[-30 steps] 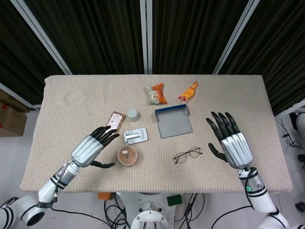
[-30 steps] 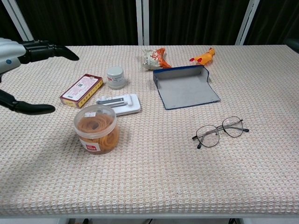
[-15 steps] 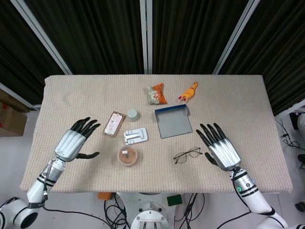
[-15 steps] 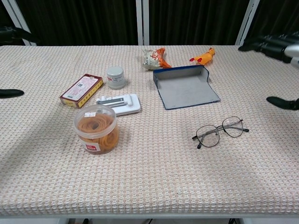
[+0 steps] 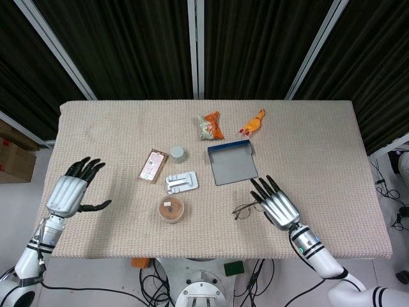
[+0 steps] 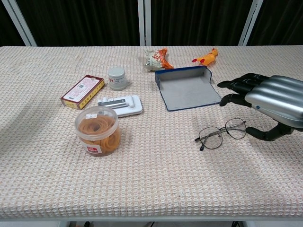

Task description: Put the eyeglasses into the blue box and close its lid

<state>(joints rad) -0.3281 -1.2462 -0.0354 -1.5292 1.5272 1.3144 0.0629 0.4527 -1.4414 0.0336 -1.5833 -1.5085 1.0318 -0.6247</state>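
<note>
The eyeglasses (image 6: pixel 222 133) lie on the table (image 5: pixel 319 141) in front of the opened blue box (image 6: pixel 188 88). The right hand (image 6: pixel 272 101) hovers beside them, fingers spread and empty. The left hand (image 5: pixel 67 192) is spread, empty. The jar (image 6: pixel 97 130) label is unreadable.

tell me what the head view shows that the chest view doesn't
Only the head view shows the left hand, open and raised off the left table edge, plus both forearms and the floor around the table.

Only the chest view shows the orange rubber bands inside the clear plastic jar from the side.

Both show the open right hand beside the thin wire-framed eyeglasses, not gripping them, and the open blue box.
</note>
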